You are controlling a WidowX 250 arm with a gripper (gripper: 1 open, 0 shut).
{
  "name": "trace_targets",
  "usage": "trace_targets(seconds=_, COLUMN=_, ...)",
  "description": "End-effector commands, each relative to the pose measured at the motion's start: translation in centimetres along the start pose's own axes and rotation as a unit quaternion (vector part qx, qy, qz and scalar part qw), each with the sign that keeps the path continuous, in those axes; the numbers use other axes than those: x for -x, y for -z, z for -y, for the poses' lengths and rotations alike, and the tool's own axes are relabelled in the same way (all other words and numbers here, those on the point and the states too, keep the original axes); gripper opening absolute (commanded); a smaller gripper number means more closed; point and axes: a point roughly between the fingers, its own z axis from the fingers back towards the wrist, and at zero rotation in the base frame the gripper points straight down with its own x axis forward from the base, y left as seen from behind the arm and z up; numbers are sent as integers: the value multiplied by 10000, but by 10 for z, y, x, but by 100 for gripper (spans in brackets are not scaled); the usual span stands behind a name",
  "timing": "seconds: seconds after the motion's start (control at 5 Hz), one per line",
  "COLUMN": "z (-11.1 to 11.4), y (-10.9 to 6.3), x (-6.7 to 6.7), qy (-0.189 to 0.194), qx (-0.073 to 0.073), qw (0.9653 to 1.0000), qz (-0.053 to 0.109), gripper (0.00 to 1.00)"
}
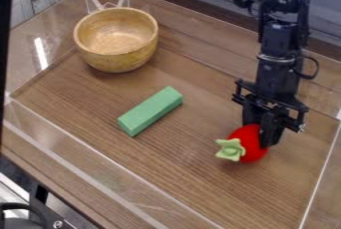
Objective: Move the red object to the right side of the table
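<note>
Gripper (270, 131): I see black fingers closed tight on the red object, pointing steeply down.
Red object (248, 139): matt, rounded, pale green leafy cap; near right on the table.
Table (94, 158): brown wood grain, low clear plastic walls.
Block (150, 111): matte green, rectangular, centre.
Bowl (116, 39): round, wooden, far left; I see nothing inside.

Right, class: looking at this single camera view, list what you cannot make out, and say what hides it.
- Tips of the tool: hidden against the red object, so actual contact is unclear.
- Back of the red object: covered by the tool.
- Upper arm: cut off by the top edge.
- Table near left corner: cut off by the frame edge.
- Inside of the wooden bowl: near wall hides part of its bottom.
</note>
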Motion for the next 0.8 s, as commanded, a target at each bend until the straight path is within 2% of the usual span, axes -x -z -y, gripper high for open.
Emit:
trace_targets(seconds=0.0, z=10, y=-3, x=1, qy=151, qx=-8, qw=9999, qz=13, gripper=100)
trace_targets(seconds=0.2, z=11, y=-9, x=3, qy=141, qx=12, qw=9999, qz=57, gripper=100)
trace_targets(seconds=0.6, z=14, y=-49, x=14, qy=98, qx=-73, qw=9987, qz=503, gripper=100)
